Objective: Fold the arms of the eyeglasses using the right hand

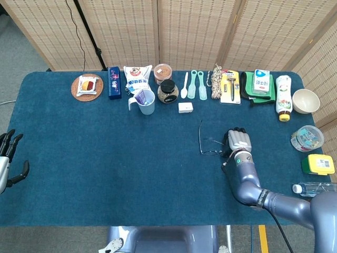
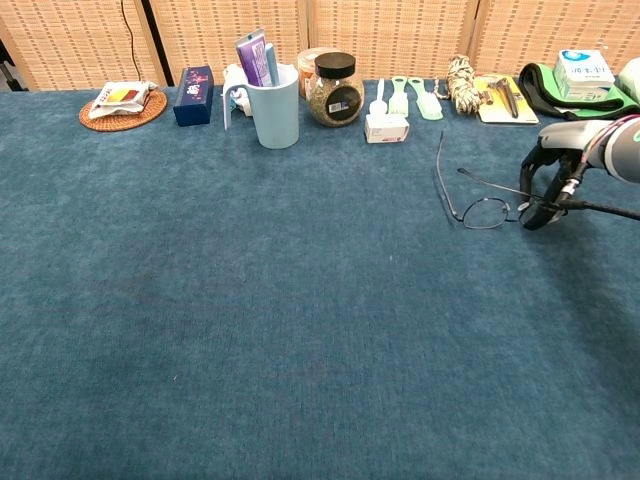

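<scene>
While the left hand (image 1: 7, 158) idles open at the table edge, the right hand (image 2: 562, 175) curls onto the eyeglasses (image 2: 478, 200), seemingly pinning the frame to swing an arm shut.

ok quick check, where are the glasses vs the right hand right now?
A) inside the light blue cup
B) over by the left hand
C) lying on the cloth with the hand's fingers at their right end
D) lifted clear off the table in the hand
C: the eyeglasses lie on the blue tablecloth, and the right hand has its fingertips down at their right end.
</scene>
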Robot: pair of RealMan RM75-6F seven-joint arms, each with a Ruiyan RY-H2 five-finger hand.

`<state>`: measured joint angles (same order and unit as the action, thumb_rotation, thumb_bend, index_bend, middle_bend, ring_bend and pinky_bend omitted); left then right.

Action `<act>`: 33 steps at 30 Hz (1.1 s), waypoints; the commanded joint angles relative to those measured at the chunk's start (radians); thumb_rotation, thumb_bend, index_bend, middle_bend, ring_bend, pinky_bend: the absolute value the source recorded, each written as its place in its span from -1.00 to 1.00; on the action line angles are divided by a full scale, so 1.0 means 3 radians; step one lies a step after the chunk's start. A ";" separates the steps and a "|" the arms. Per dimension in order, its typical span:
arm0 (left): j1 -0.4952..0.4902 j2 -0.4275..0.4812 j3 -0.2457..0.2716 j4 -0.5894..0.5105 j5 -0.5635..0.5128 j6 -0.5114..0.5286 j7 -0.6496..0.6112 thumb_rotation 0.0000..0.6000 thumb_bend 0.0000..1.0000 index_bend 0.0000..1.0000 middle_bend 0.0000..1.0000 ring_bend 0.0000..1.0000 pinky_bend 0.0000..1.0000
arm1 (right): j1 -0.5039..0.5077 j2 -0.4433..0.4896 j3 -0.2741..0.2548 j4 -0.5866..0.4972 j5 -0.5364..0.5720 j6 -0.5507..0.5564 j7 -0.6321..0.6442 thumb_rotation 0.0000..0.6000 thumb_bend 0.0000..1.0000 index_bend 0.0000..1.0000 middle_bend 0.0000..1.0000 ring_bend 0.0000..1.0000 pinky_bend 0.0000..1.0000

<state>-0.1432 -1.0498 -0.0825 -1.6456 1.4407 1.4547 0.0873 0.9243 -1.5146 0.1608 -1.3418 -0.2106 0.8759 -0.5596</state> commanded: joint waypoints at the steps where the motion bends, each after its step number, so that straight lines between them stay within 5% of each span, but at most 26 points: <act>1: -0.0001 -0.0003 0.0000 0.0003 0.0005 0.0002 -0.0003 0.27 0.01 -0.78 -1.00 -0.97 -0.89 | -0.0002 -0.0020 0.0011 0.0030 0.0004 0.0023 -0.0021 1.00 -0.60 0.16 -0.67 -0.80 -1.00; 26: -0.0003 -0.0007 0.0010 0.0001 -0.0023 -0.0035 0.0009 0.28 0.01 -0.76 -1.00 -0.98 -0.89 | 0.0017 -0.0140 0.0114 0.0336 0.0321 -0.0080 -0.0298 1.00 -0.53 0.29 -0.55 -0.74 -1.00; 33: -0.0029 -0.0015 0.0010 -0.0013 -0.0003 -0.0063 0.0022 0.27 0.01 -0.76 -1.00 -0.99 -0.90 | -0.0040 -0.0037 0.0126 0.0224 0.0272 -0.0107 -0.0270 1.00 -0.53 -0.13 -0.71 -0.78 -1.00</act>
<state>-0.1516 -1.0540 -0.0796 -1.6491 1.4393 1.4359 0.0935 0.9179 -1.5329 0.1974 -1.2666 -0.1210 0.8434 -0.6469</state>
